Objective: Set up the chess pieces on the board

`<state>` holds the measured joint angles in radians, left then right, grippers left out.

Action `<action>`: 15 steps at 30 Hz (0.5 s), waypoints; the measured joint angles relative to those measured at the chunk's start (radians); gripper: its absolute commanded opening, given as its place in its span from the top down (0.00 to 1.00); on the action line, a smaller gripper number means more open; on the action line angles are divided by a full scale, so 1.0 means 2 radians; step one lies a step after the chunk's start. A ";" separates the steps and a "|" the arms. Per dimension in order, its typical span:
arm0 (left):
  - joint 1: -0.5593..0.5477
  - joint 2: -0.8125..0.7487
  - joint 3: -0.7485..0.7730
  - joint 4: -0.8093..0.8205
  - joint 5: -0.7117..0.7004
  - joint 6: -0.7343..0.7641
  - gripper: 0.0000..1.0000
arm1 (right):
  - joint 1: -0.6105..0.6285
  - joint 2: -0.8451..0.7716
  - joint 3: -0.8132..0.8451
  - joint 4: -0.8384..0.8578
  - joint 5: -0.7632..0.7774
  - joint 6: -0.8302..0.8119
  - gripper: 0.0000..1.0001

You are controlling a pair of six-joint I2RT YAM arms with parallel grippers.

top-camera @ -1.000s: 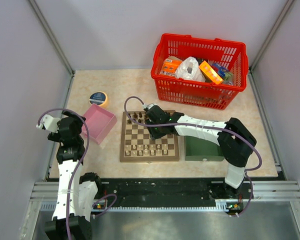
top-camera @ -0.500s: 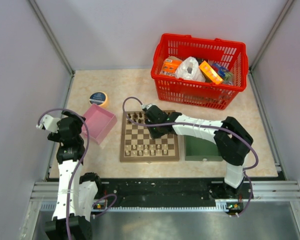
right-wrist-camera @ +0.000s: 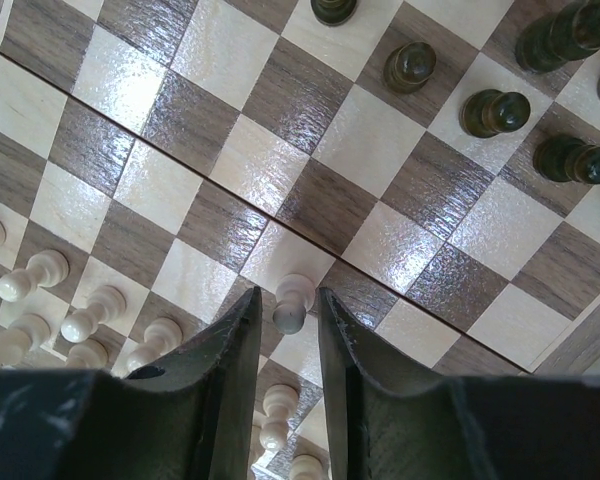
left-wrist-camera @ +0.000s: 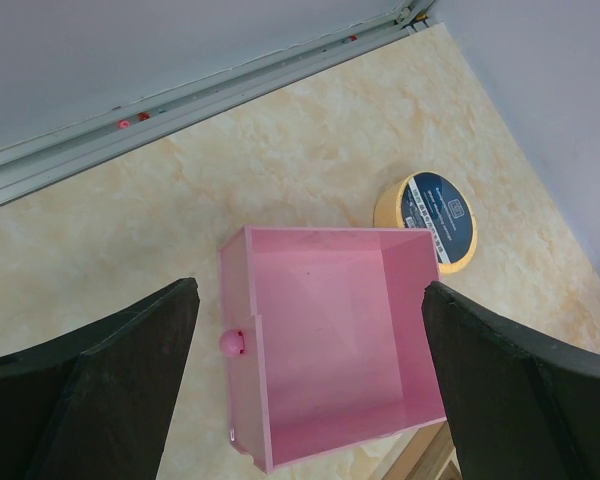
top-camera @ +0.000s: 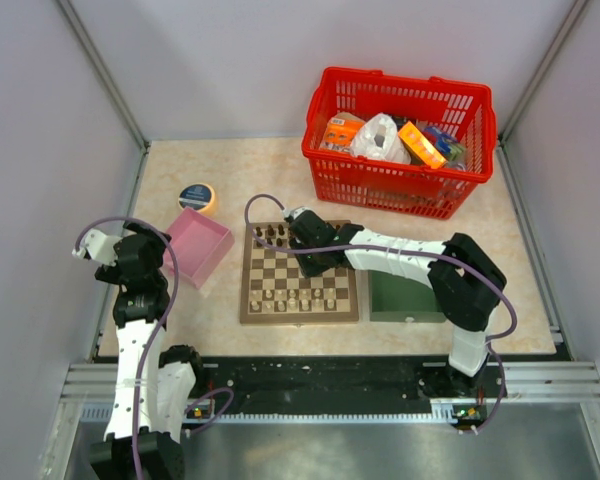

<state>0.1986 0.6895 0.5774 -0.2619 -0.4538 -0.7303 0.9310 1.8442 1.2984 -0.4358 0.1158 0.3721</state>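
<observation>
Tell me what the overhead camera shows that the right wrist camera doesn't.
Only the overhead view: the red basket, pink box, tape roll, green tray and left arm. Only the right wrist view: a pale pawn between the jaws of the right gripper. Both: the board, with dark pieces at its far edge and pale pieces at its near edge.
</observation>
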 measured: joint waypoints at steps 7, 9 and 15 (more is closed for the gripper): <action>0.000 0.000 0.000 0.000 0.000 0.000 0.01 | 0.000 0.000 0.000 0.000 0.000 -0.002 0.75; 0.000 0.000 0.000 0.000 0.000 0.000 0.01 | 0.000 0.000 0.000 0.000 0.000 -0.002 0.75; 0.000 0.000 0.000 0.000 -0.001 0.000 0.01 | 0.000 0.000 0.000 -0.001 0.000 -0.003 0.82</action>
<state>0.1986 0.6891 0.5774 -0.2619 -0.4561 -0.7307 0.9310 1.8442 1.2984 -0.4377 0.1154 0.3664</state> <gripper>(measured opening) 0.987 0.218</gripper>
